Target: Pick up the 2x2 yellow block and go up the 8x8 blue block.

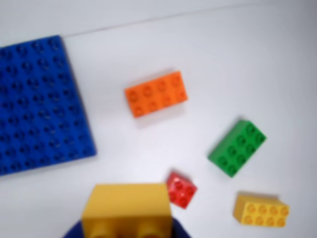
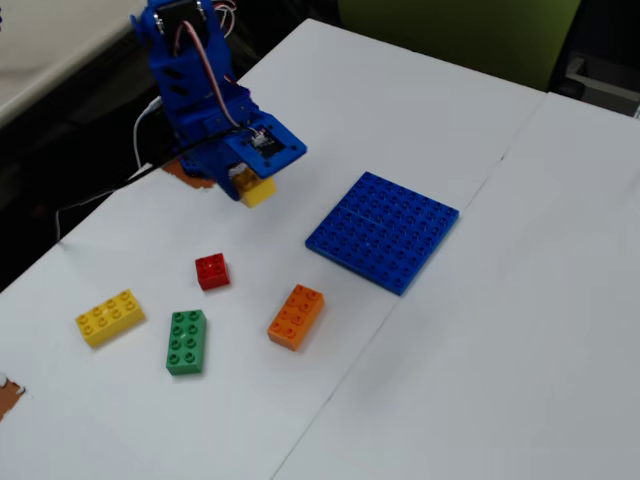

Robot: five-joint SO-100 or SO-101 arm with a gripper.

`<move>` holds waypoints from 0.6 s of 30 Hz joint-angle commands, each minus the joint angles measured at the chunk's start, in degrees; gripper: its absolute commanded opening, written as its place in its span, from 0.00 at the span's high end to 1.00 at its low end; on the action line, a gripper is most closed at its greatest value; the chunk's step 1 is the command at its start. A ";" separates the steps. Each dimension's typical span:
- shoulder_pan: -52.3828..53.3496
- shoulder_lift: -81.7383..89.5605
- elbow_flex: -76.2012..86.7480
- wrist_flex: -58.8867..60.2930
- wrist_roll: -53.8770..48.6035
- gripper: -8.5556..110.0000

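Yellow comes first at the far left of the fixed view: the long yellow brick lies flat on the white tabletop, with the green brick just right of it and the small red brick a little beyond. None of these touches another. Above the red brick hangs the blue arm, and its fingers are clamped on the 2x2 yellow block, which is clear of the tabletop. The wrist view confirms the hold: that block fills the bottom edge, gripped from both sides, with the red brick just beside it in that picture. Further right in the fixed view lies the orange brick, and beyond it, well apart from the arm, the 8x8 blue block, bare of any brick.

By my reading the pick is done and the carry to the baseplate is what remains. The risks lie there. Only the block's upper part appears to be held, so a quick swing could let it twist or slip out. A low path may clip the red or orange brick and scatter them. At the baseplate, a tilted or off-grid block would sit on the studs without seating, and pressing down near an edge might slide or tip the plate.
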 commanded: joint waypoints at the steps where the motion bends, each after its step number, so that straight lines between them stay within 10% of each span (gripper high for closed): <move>1: -4.48 -0.97 -4.57 0.09 4.04 0.93; 18: -21.62 -18.19 -14.68 -5.62 15.91 0.93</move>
